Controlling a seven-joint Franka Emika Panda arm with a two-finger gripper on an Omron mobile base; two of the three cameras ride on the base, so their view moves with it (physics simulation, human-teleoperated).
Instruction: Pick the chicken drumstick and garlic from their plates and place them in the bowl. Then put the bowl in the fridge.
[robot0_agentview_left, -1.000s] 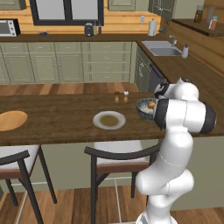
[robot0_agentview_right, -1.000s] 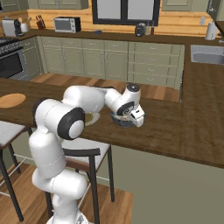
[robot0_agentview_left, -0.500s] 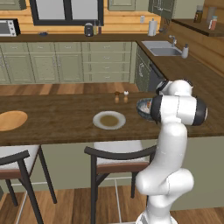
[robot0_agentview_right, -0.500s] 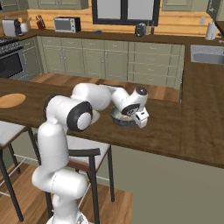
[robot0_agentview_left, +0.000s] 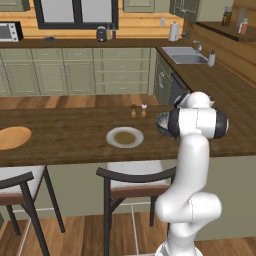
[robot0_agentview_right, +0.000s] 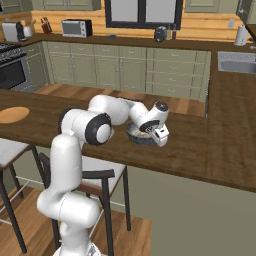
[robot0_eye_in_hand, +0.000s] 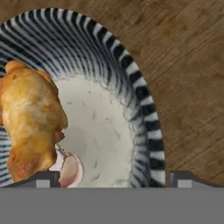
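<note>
On the dark wooden counter (robot0_agentview_left: 70, 135), reading from your left, you have the orange-tan plate (robot0_agentview_left: 13, 137), then the pale plate with a brownish centre (robot0_agentview_left: 124, 137), then the bowl (robot0_agentview_right: 142, 135) under the arm's hand. Looking down along the gripper (robot0_eye_in_hand: 113, 179), its two fingertips stand wide apart and clasp nothing. Inside the striped bowl (robot0_eye_in_hand: 131, 87) you can see the chicken drumstick (robot0_eye_in_hand: 30, 122) on the left, with the garlic (robot0_eye_in_hand: 70, 169) touching its lower end.
</note>
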